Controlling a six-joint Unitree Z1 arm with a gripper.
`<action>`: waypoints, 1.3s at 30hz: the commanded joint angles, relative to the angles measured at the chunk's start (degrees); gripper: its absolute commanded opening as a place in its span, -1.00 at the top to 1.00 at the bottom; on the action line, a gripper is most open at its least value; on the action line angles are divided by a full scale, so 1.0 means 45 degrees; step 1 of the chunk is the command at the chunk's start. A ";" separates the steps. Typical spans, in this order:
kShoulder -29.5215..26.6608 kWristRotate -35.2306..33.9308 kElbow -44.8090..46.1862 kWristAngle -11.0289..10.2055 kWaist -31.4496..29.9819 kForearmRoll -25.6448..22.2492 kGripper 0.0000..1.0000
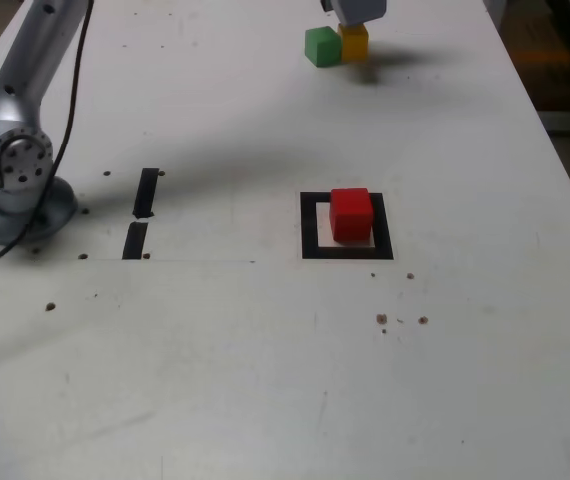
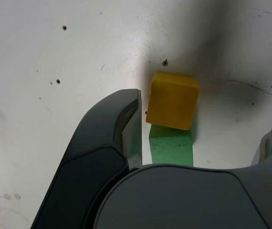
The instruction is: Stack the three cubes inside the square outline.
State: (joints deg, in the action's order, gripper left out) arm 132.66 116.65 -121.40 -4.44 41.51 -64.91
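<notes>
White table (image 1: 265,380) — three cubes, one red (image 1: 351,214), perhaps inside outline (image 1: 310,225).

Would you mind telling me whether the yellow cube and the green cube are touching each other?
Cannot tell. In the exterior view the yellow cube and green cube show no gap between them, but the wrist view overlaps them without showing contact.

A: What's on the counter (image 1: 265,380)?
B: White top with dark specks. Black square outline (image 1: 346,225), red cube (image 1: 351,214) inside it on the white centre.
A: Others?
B: Green cube (image 1: 321,46) and yellow cube (image 1: 354,42) side by side, at the far edge, though whether they touch can't be told. Two tape strips (image 1: 141,212) and the arm base (image 1: 20,205) at the exterior view's left.
</notes>
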 commanded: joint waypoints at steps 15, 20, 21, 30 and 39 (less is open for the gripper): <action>0.0825 0.0863 -0.0003 0.0386 0.0087 0.0030 -0.82; 0.0852 0.0933 -0.0023 0.0646 0.0047 0.0038 -0.75; 0.0852 0.0933 -0.0032 0.0748 0.0033 0.0048 -0.73; 0.0749 0.0933 -0.0195 0.0996 -0.0056 0.0111 -0.69; 0.0759 0.0933 -0.0727 0.0912 -0.0006 0.0091 -0.69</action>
State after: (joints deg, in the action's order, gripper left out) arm 135.85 120.77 -124.24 -0.16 41.36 -64.55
